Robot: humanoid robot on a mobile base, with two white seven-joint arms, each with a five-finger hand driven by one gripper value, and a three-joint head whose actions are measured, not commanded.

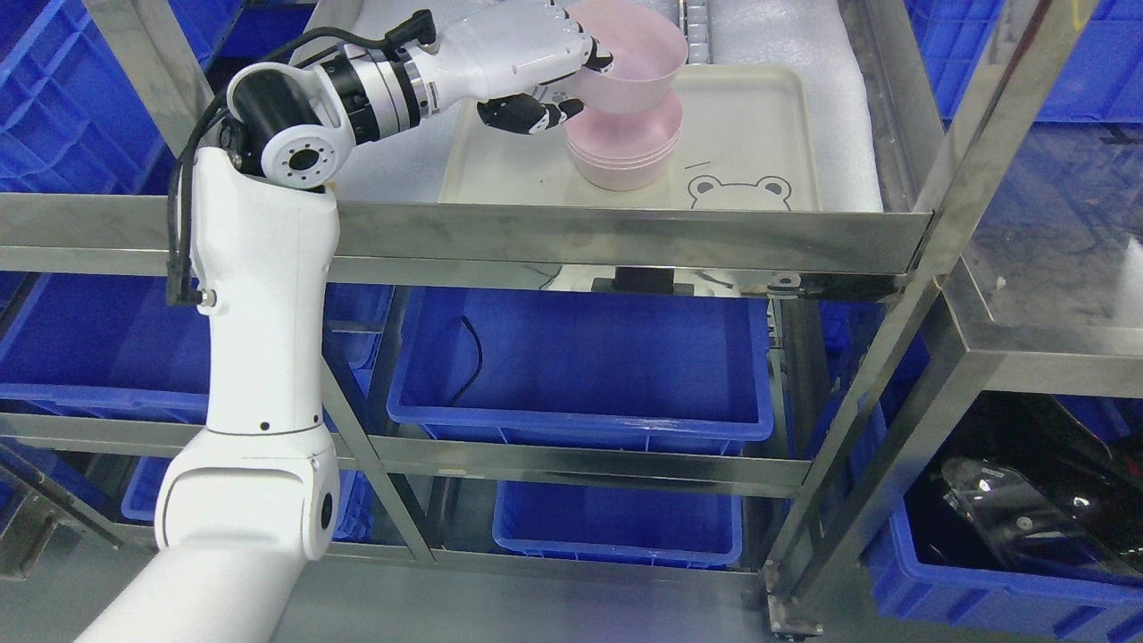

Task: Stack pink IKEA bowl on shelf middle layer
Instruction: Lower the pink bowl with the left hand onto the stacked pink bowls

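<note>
My left hand [571, 85] reaches over the shelf rail and is shut on the rim of a pink bowl [636, 61], fingers on top and thumb [527, 114] below. The bowl is tilted and held just above a stack of pink bowls [625, 150]. The stack stands on a cream tray [759, 134] with a bear drawing, on a steel shelf layer. The held bowl's base seems to touch or hover right over the stack's top. The right arm does not show.
The steel front rail [536, 234] runs below the tray. A slanted steel post [973, 125] stands at the right. Blue bins sit on lower layers [580, 366] and around the rack. White foam [830, 89] lines the shelf.
</note>
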